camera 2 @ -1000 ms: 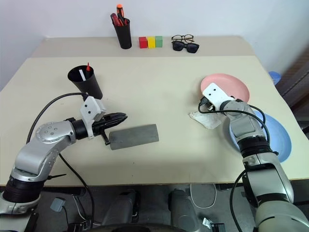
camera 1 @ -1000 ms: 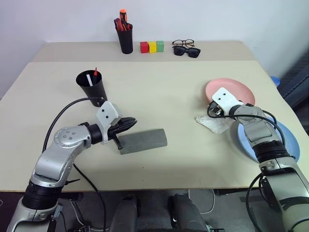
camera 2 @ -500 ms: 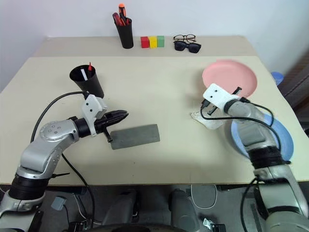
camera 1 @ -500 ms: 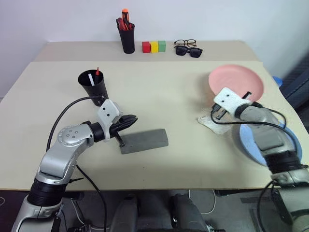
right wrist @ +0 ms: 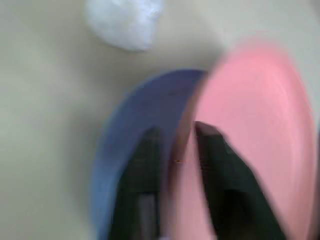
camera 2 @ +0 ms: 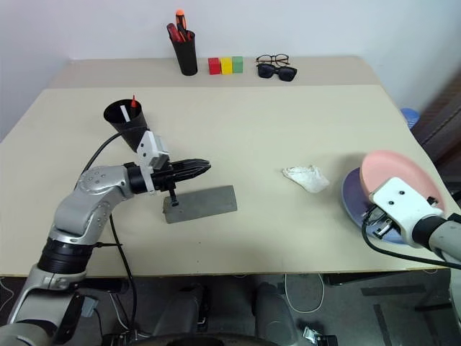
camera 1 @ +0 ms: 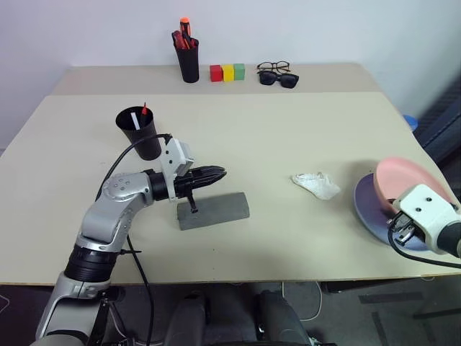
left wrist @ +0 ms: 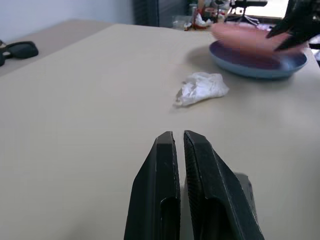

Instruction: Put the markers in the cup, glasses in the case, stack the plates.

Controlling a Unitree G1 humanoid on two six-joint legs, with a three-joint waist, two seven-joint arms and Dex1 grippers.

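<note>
The pink plate (camera 2: 398,171) lies tilted on the blue plate (camera 1: 374,209) at the bench's right edge; my right wrist view shows my right claw (right wrist: 176,150) parted astride its rim. My left claw (left wrist: 179,142), clenched empty, hovers over the case (camera 1: 214,210).

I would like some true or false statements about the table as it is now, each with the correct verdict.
1. The pink plate lies over the blue plate. True.
2. Both markers lie on the table beside the case. False: both markers stand in the black cup.
3. The grey case is closed. True.
4. The crumpled white tissue rests on the blue plate. False: it lies on the table, apart from the plates.
5. The left gripper has its jaws wide apart. False: they are shut, holding nothing.
</note>
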